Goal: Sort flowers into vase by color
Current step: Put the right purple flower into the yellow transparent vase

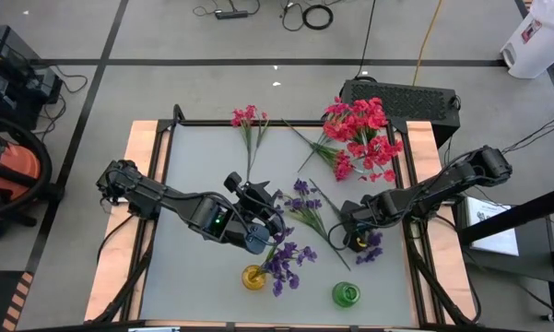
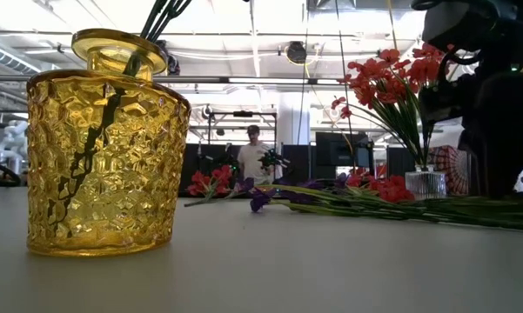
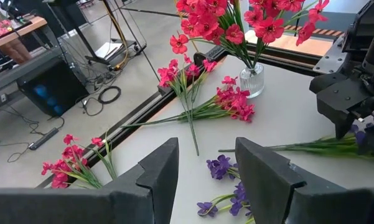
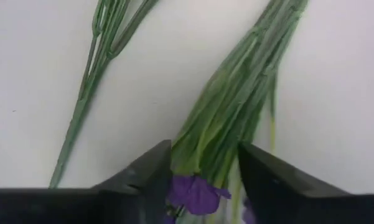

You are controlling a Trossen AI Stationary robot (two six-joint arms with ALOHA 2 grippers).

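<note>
The left dark six-joint arm reaches in from the left edge of the tabletop [image 1: 184, 277] and stretches across toward its middle, elbow low, wrist angled toward the far right. Its left pincer [image 1: 258, 232] hangs high over the middle of the tabletop, the two dark fingers [image 3: 155, 174] spread with a clear gap between them and nothing in it. The right dark arm comes in from the right edge, folded at the elbow, its wrist pointing inward. Its right pincer [image 1: 358, 242] sits low over the tabletop right of the middle, fingers [image 4: 150, 171] parted and straddling a purple-blossomed sprig with green stems [image 4: 230, 118].
</note>
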